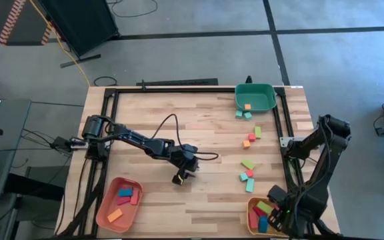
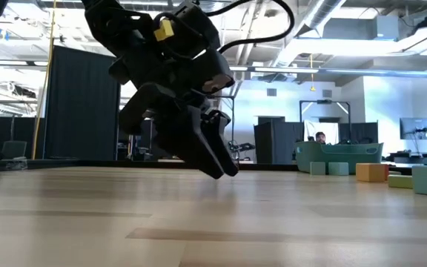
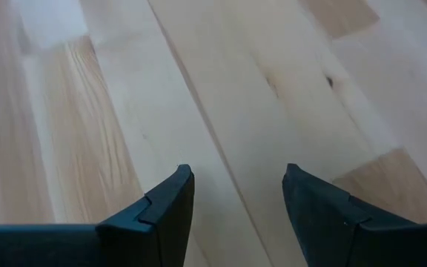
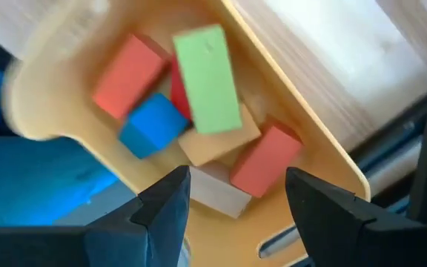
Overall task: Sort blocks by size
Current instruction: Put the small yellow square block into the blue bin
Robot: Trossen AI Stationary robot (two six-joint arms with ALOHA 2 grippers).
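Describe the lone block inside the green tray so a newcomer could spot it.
Find the green tray at the table's far right corner in the high view. One small orange block lies inside it. The two teal blocks nearby sit outside, on the wood.

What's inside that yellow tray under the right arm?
The yellow tray holds a green bar lying on top of red, blue and tan blocks. Whatever lies beneath that pile is covered.

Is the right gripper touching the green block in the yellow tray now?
Apart. The right wrist view shows the right gripper open and empty, with the green block lying on other blocks in the yellow tray, beyond the fingertips.
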